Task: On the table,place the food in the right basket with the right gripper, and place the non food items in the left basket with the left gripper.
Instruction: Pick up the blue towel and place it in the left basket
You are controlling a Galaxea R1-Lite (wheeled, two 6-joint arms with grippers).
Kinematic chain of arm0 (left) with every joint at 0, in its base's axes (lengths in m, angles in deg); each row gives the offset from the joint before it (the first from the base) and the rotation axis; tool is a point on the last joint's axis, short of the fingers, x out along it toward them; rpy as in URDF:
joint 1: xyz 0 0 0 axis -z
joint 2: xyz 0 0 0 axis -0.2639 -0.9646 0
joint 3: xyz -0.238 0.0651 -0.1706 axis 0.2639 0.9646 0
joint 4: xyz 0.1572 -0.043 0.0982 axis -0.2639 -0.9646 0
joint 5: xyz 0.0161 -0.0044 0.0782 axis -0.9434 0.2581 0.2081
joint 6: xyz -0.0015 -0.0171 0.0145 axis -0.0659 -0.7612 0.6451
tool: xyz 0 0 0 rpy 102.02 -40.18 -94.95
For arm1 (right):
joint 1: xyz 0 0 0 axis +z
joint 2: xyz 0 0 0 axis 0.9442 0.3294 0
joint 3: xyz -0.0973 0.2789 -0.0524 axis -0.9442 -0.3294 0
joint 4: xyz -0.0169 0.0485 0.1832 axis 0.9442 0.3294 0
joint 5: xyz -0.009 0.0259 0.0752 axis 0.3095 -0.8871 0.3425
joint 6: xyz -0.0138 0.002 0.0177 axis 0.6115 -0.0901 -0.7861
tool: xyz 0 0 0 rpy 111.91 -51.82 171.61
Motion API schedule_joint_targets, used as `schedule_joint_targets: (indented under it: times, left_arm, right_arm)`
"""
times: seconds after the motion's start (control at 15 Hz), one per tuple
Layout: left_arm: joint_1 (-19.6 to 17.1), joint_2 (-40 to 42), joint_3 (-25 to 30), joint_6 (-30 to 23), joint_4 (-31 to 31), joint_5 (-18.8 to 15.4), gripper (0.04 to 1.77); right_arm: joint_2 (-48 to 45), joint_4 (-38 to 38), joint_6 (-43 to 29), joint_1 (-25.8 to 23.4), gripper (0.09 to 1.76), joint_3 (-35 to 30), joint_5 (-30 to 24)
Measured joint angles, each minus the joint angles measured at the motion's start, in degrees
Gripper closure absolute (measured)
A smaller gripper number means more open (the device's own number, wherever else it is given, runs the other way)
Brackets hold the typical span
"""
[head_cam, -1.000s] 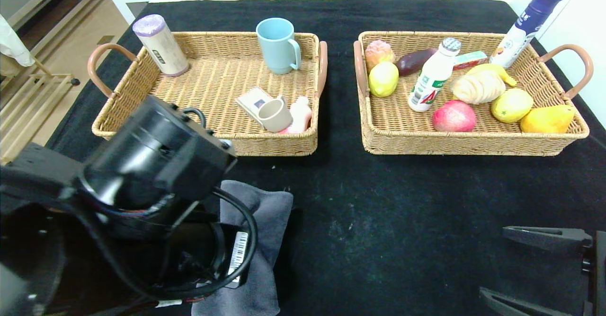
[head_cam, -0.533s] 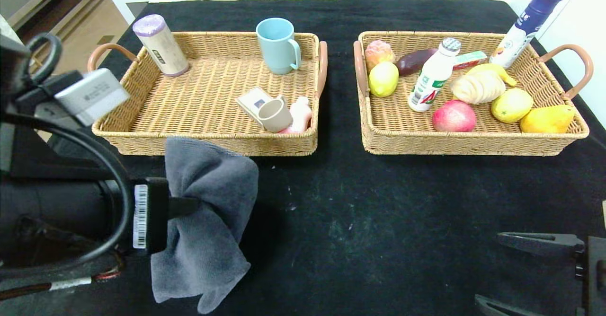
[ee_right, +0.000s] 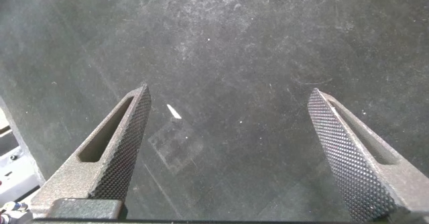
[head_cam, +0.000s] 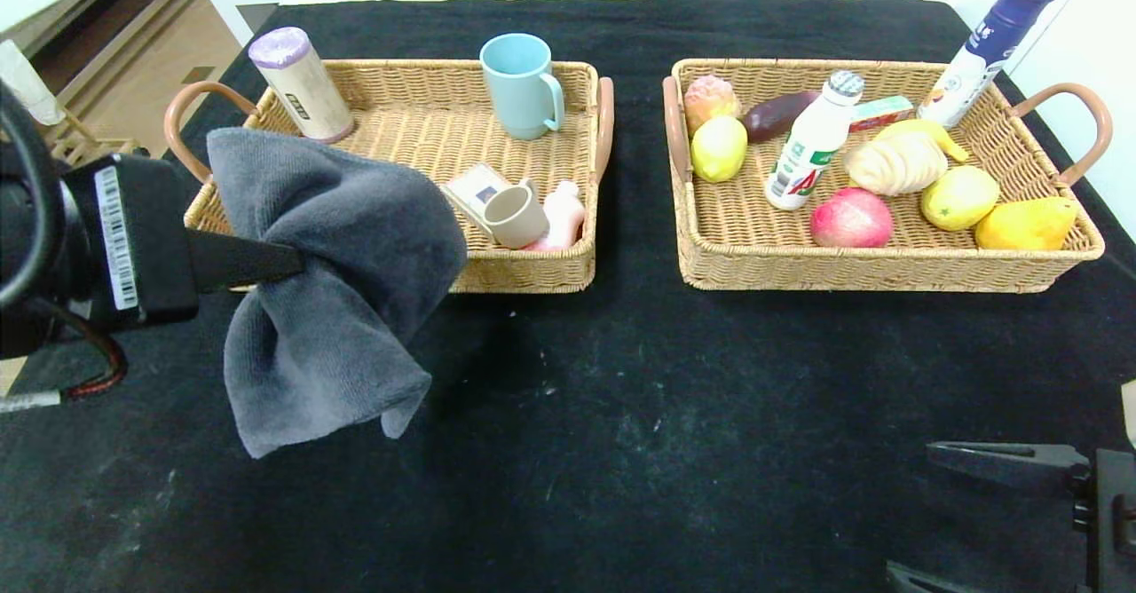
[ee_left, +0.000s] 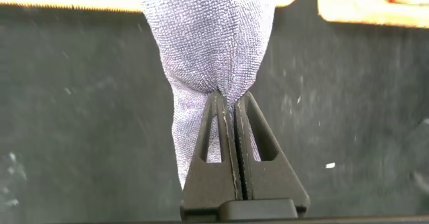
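**Grey cloth in the air, left basket next**

My left gripper (head_cam: 297, 260) is pinched tight on the grey cloth (head_cam: 328, 282); in the left wrist view the two fingers (ee_left: 218, 140) meet on a fold of it and the rest hangs loose. The cloth is off the table, over the near left corner of the left basket (head_cam: 524, 273), with its lower half dangling outside the rim. I judge this the carry step for what looks like the last loose item. Next I need to move further in over the basket, clear of the blue mug (head_cam: 522, 85) and beige cup (head_cam: 515, 217), then release. My right gripper (head_cam: 990, 509) sits parked near the table's right edge, spread wide and holding nothing; the right basket (head_cam: 887, 269) is full of food.
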Motion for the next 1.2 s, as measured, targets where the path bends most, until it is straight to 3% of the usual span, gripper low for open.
schedule_joint_targets:
  times: [0.27,0.53,0.8,1.2]
  left_arm:
    - [-4.2,-1.8,-3.4,6.0,7.3,-1.5,1.69]
    - [-7.4,-5.6,-8.1,7.5,8.1,-2.2,1.69]
    - [-12.2,-10.3,-15.3,10.1,8.2,-7.8,1.69]
    - [-16.9,-18.5,-22.9,11.9,10.6,-9.2,1.69]
  right_arm:
    - [0.0,0.0,0.0,0.1,0.14,-0.1,0.0]
    - [-0.1,0.0,0.0,0.1,0.14,-0.1,0.0]
    - [-0.9,0.0,0.0,0.1,0.14,0.0,0.0]
    - [-1.8,0.0,0.0,0.1,0.14,0.1,0.0]
